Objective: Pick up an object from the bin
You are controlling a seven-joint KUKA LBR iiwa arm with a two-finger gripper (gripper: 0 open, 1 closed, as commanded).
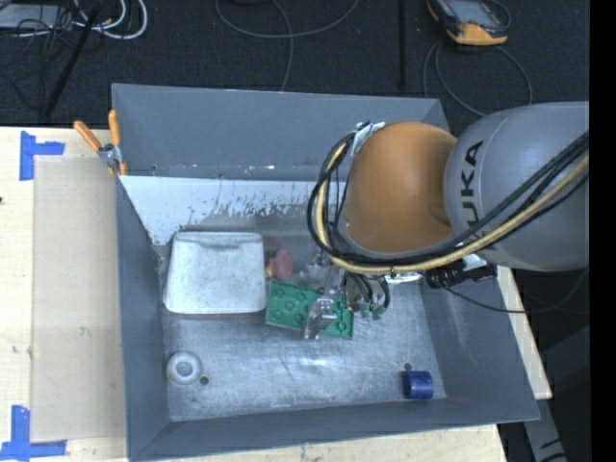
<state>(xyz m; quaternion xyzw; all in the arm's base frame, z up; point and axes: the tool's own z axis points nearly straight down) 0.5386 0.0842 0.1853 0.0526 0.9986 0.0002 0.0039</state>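
One green flat plate (287, 306), centre of grey bin (289, 369), under my gripper (322, 318).
Jaws: I cannot tell their spread; white block (217, 272) just beside plate, toward left wall.

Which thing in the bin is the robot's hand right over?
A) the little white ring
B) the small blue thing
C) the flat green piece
C: the hand sits over the flat green piece mid-bin; the small blue thing and little white ring lie well away from it.
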